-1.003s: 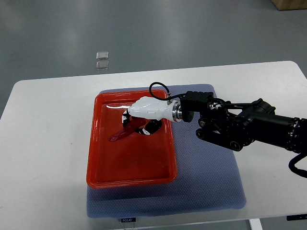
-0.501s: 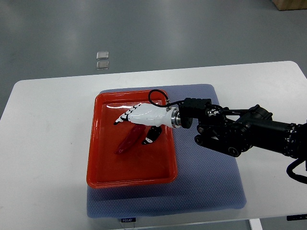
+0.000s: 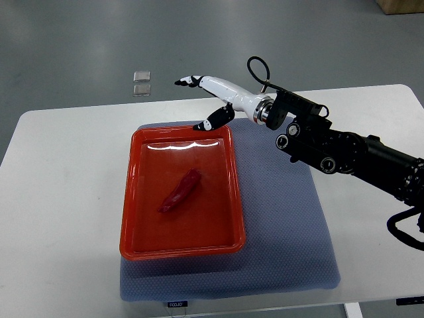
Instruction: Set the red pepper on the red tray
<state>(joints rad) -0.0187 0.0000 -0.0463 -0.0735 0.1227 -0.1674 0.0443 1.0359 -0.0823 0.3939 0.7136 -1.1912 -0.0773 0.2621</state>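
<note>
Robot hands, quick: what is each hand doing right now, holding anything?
Right hand: open, fingers spread, holding nothing; the red pepper lies on the red tray.
Left hand: not in view.

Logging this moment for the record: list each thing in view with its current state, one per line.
Red pepper: lying loose in the tray, nothing touching it.
Red tray: flat on the blue mat, holding only the pepper.
Blue mat: spread flat on the white table.
Right hand: open, fingers spread, raised over the tray's far edge, holding nothing.
Left hand: not in view.
</note>
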